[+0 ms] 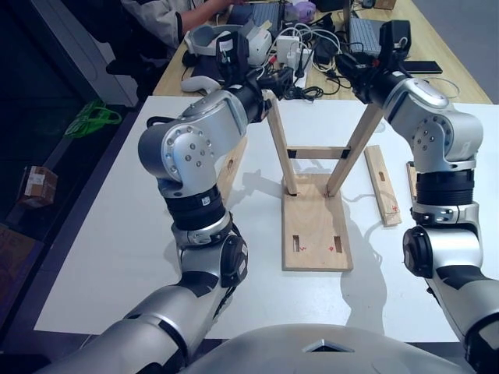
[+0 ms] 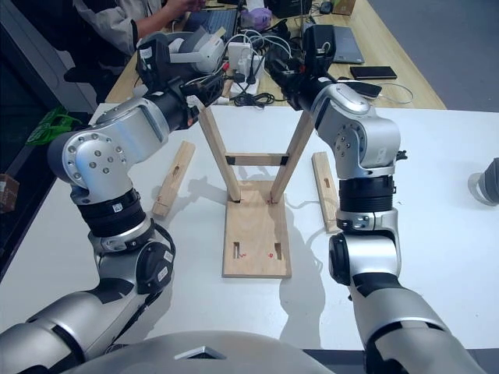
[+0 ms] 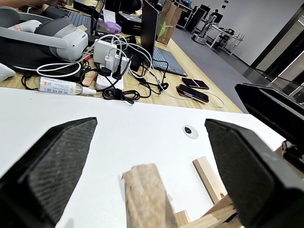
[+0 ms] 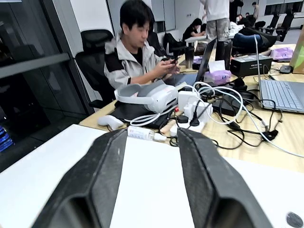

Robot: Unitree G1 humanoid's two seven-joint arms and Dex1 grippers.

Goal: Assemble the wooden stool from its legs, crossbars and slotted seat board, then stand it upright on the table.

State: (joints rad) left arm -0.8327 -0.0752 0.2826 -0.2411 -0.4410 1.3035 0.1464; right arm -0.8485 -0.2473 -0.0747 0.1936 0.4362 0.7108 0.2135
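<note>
Looking at a half-built stool here. Got the seat board (image 1: pixel 316 226) lying flat in the middle of the table (image 1: pixel 117 257), long axis running near to far, probably underside up, judging by the two open slots at the near end. Got the left leg (image 1: pixel 282 152) and right leg (image 1: pixel 352 152) plugged in at the far end, standing up and leaning away from each other toward the top. Tied together by a crossbar (image 1: pixel 318 153) lying level, left to right, around halfway up.

Probably holding both arms up at the leg tops to steady that frame and press it home. Just a guess, but looks wobbly otherwise. Left gripper (image 3: pixel 151 128) sitting around the top of the left leg, jaws spread wide, touching nothing on either side. Right gripper (image 4: pixel 153 133) parked at the top of the right leg; can't tell whether pinching or loose.

Also spotting loose parts flat on the table: a spare stick (image 1: pixel 382 185) just right of the board, pointing near-far, a second stick (image 1: pixel 411 181) further right by the right arm, and a third stick (image 2: pixel 174 178) on the left, angled a bit. Guessing those go into the near slots. Nowhere near standing upright yet.
</note>
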